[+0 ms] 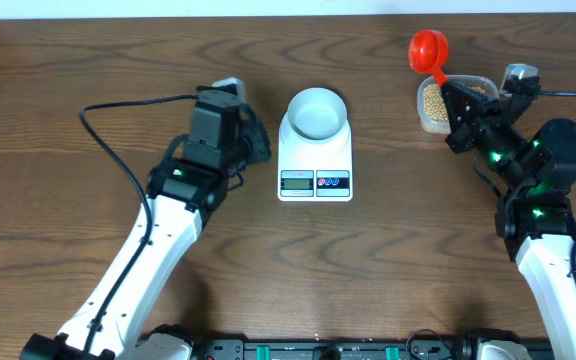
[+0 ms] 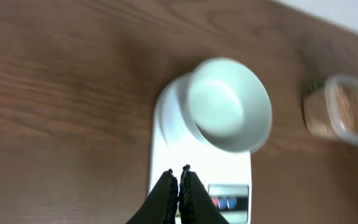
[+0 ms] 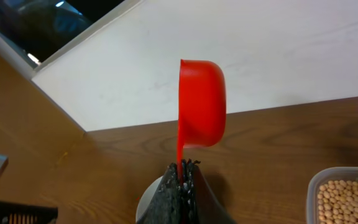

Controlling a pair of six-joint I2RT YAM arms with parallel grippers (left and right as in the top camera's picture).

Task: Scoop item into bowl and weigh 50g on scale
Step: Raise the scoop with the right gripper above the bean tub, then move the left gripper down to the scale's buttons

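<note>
Pale bowl (image 1: 316, 111) sits on the white scale (image 1: 314, 160).

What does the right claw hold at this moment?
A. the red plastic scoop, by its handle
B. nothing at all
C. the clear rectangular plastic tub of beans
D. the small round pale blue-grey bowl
A: in the right wrist view the right claw is shut on the thin handle of the red plastic scoop, and the scoop's cup stands above the claw.
</note>
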